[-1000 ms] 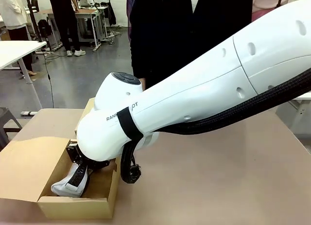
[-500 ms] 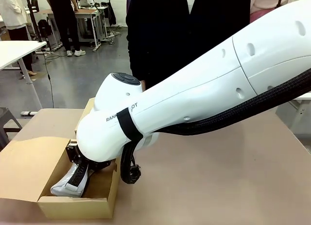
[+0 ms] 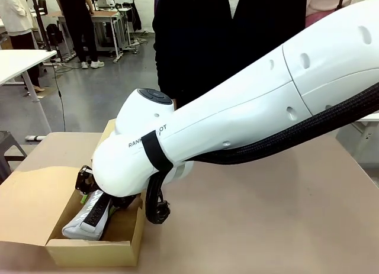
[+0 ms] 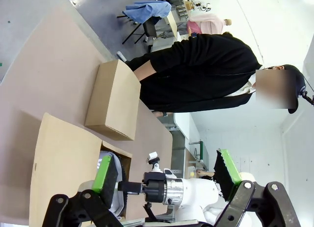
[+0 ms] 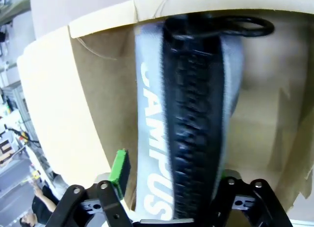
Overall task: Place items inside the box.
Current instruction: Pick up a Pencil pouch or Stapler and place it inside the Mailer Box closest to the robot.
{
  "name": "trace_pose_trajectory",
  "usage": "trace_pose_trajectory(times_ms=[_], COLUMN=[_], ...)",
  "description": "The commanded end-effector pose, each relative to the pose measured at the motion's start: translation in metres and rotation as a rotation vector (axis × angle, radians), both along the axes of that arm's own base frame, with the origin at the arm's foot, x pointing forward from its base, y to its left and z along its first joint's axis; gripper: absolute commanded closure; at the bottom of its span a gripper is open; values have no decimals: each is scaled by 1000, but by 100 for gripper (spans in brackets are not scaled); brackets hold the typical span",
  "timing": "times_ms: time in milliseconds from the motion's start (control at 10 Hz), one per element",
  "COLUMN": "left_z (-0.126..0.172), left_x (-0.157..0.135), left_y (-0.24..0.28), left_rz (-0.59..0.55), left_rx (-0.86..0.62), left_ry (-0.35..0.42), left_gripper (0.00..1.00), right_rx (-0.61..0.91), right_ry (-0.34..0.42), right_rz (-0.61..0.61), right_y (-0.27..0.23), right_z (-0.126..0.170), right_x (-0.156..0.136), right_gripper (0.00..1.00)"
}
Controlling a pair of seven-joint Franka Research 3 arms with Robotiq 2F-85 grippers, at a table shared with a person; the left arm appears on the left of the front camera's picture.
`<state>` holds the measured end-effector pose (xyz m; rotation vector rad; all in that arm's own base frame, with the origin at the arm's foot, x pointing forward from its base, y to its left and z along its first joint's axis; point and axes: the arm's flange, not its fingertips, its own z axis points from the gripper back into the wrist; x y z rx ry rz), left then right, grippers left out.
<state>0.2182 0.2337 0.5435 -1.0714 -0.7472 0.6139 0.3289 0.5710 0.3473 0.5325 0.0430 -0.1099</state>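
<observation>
The right gripper (image 5: pixel 174 172) stands released, green pads (image 5: pixel 120 165) parted either side of the grey "CAMPUS" pencil case (image 5: pixel 189 89), which lies inside the open cardboard box (image 3: pixel 89 252) at the near left of the table (image 3: pixel 272 226); a person (image 3: pixel 225 43) in black stands opposite.

Grey pencil case (image 5: pixel 189 119) (white lettering (image 5: pixel 151 138), black zip (image 5: pixel 194 75)), tan box (image 5: pixel 105 99), green-padded right pincer (image 5: pixel 174 175)

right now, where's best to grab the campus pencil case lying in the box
Mid-body, from straight above, pinching across its narrow width on the grey sides. The pencil case lies lengthwise in the box, zipper up, walls blocking sideways approaches.
</observation>
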Motion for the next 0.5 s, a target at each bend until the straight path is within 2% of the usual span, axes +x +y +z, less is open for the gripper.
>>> trace_pose_trajectory(times_ms=[0, 400], left_z=[1, 1], left_x=[-1, -1], left_y=[0, 0], left_rz=[-2, -2], left_rx=[-2, -2], left_ry=[-28, -28], left_gripper=[0, 0], right_rx=[76, 87], right_ry=[25, 1], right_rz=[26, 12], right_y=[-5, -22], right_z=[2, 25], right_x=[-3, -9], right_gripper=[0, 0])
